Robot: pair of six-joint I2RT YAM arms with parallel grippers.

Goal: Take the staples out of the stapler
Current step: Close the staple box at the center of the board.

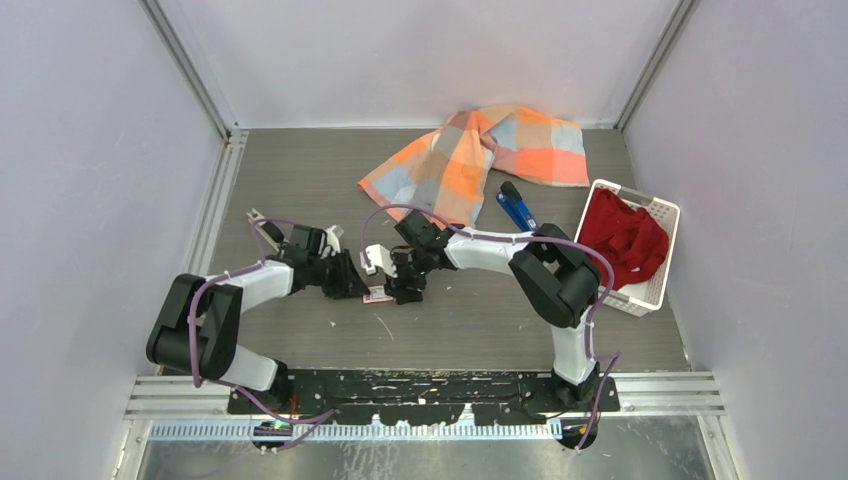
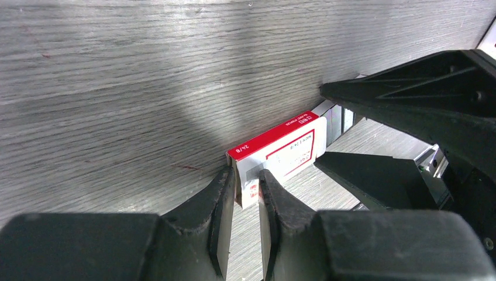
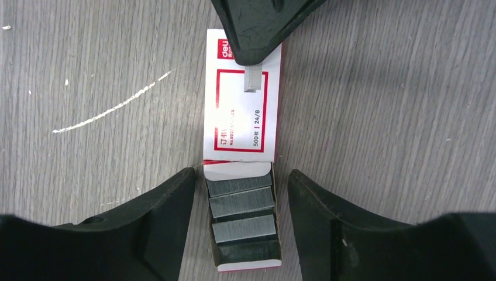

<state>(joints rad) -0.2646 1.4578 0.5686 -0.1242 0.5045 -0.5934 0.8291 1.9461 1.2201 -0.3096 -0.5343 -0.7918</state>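
The blue stapler lies at the back right beside the checked cloth, far from both grippers. A small white-and-red box lies mid-table with its tray pulled out. Several grey strips of staples lie in the tray. One short staple strip rests on the box's top. My left gripper is part shut on the short strip, over the box. My right gripper is open, one finger on each side of the tray, not touching it. In the top view both grippers meet at the box.
An orange-and-blue checked cloth lies crumpled at the back. A white basket holding a red cloth stands at the right. White scratch marks show on the table. Walls close in on three sides.
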